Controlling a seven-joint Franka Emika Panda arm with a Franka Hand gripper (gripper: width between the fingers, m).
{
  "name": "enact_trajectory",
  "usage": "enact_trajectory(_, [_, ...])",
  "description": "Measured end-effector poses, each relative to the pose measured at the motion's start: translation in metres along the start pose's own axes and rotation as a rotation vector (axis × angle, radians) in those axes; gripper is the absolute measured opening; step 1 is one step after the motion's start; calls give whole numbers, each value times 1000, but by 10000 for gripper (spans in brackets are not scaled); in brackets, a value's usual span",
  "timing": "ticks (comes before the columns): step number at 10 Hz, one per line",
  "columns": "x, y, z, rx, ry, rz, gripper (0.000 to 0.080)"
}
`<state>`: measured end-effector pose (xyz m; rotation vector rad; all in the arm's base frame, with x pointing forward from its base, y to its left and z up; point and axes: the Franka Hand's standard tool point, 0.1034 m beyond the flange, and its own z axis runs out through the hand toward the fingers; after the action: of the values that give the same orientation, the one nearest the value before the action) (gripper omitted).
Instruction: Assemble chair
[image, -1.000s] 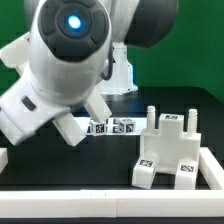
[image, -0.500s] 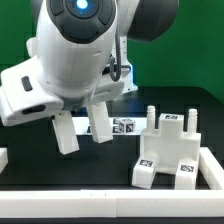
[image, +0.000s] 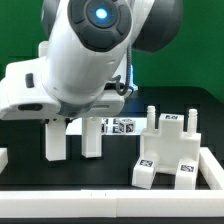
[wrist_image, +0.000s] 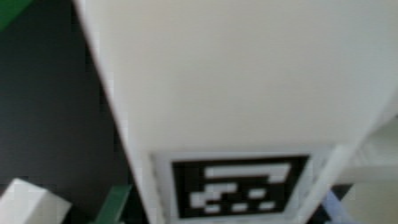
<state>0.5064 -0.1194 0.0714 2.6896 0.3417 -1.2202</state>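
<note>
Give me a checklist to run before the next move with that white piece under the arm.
1. Grip on the white tagged piece: it fills the wrist view and the jaws are hidden. Cannot tell.
2. Its tag in view: ok.
3. Two white uprights under the arm vertical: ok.
4. Partly built chair apart from the uprights, at the exterior view's right: ok.
5. Its top pegs bare: ok.
6. Clearance to the small tagged parts behind the uprights: cannot tell.
</note>
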Motion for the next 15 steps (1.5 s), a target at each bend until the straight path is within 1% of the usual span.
enact_trajectory(3, [2, -3, 1, 0, -3, -13, 287])
enact_trajectory(4, [0, -8, 6, 24, -66, 13, 287])
enact_trajectory(5, [3, -9, 5, 38, -110, 19, 287])
enact_trajectory(7, [8, -14, 4, 45, -201, 34, 287])
enact_trajectory(8, [9, -15, 5, 48, -216, 18, 287])
enact_trajectory(9, [10, -15, 5, 48, -210, 13, 363])
enact_trajectory(10, [10, -16, 5, 47, -210, 8, 363])
enact_trajectory(11, [10, -16, 5, 48, -211, 4, 504])
enact_trajectory(12, [10, -17, 5, 47, -211, 1, 601])
enact_trajectory(13, [9, -16, 4, 50, -216, -9, 601])
enact_trajectory(14, [8, -14, 0, 53, -221, -12, 640])
enact_trajectory(15, [10, -15, -2, 52, -221, -12, 647])
